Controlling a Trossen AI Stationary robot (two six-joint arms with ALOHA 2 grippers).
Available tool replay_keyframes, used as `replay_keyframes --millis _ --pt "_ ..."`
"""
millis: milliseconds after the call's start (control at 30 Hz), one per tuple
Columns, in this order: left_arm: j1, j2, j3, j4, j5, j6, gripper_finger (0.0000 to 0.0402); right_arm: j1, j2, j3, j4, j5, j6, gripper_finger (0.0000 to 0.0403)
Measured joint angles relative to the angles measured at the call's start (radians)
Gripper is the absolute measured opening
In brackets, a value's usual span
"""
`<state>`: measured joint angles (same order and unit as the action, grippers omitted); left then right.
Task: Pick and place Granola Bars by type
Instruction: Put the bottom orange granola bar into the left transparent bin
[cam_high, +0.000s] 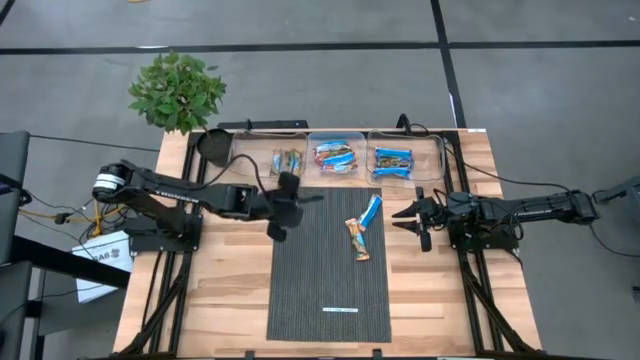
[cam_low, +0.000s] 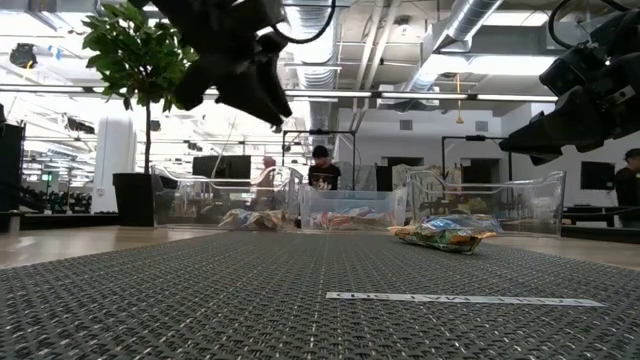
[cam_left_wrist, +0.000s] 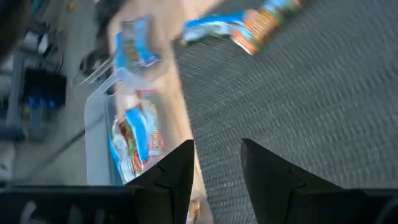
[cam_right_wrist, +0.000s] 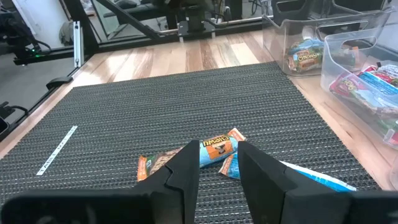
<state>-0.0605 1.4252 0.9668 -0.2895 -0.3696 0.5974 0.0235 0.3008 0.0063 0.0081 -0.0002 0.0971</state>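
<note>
Two granola bars lie together on the dark mat (cam_high: 330, 270), right of its middle: a bright blue one (cam_high: 372, 210) and a tan-orange one (cam_high: 359, 243). More bars fill three clear bins at the far edge: tan ones (cam_high: 288, 160), blue-and-red ones (cam_high: 335, 157) and bright blue ones (cam_high: 392, 160). My left gripper (cam_high: 288, 205) hangs open above the mat's far left corner, its fingers (cam_left_wrist: 180, 168) with nothing between them. My right gripper (cam_high: 413, 215) waits open at the mat's right edge, pointing at the loose bars.
A potted plant (cam_high: 177, 90) stands on the table's far left corner. Its dark round pot (cam_high: 213, 146) sits left of the bins. A white strip mark (cam_high: 340, 310) lies on the mat's near part. In the low view, people (cam_low: 321, 168) stand in the room beyond.
</note>
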Motion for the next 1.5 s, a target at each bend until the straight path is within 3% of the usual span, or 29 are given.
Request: replay_keyframes --millis 467,867,1500 --pt "-0.083 0.055 0.022 -0.081 -0.003 0.294 0.0126 0.0 0.0 0.0 0.0 0.0 0.0 0.0102" --pt "-0.115 0.309 0.315 -0.202 0.028 0.46 0.0126 0.0 0.0 0.0 0.0 0.0 0.0 0.0102" --pt "-0.132 0.626 0.645 -0.186 0.096 0.637 0.0126 0.0 0.0 0.0 0.001 0.0 0.0 0.0102"
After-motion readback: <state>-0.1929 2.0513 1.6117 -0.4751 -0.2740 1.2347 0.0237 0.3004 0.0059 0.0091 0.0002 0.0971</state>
